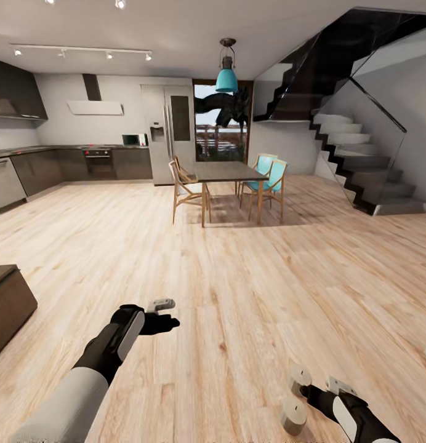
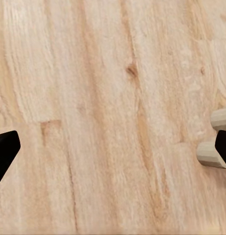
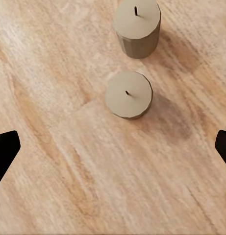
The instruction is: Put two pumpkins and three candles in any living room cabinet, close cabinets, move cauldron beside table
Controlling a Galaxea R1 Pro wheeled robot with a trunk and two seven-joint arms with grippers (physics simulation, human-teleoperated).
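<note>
floor (image 1: 237, 277): pale wood planks, soft sheen | candles (image 3: 128, 94): matt, waxy, faceted sides | dining table (image 1: 228, 171): dark wood

The candles (image 3: 128, 94) were dull beige with dark wicks; the plank floor (image 1: 237, 277) was pale honey wood, streaked with darker grain.

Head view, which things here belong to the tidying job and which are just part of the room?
Job:
- nearer candle, upright on the floor by the right tool
- second candle, upright beside it
- dark cabinet corner

Just there:
- dining table
- wooden chairs
- turquoise chairs
- staircase
- fridge
</note>
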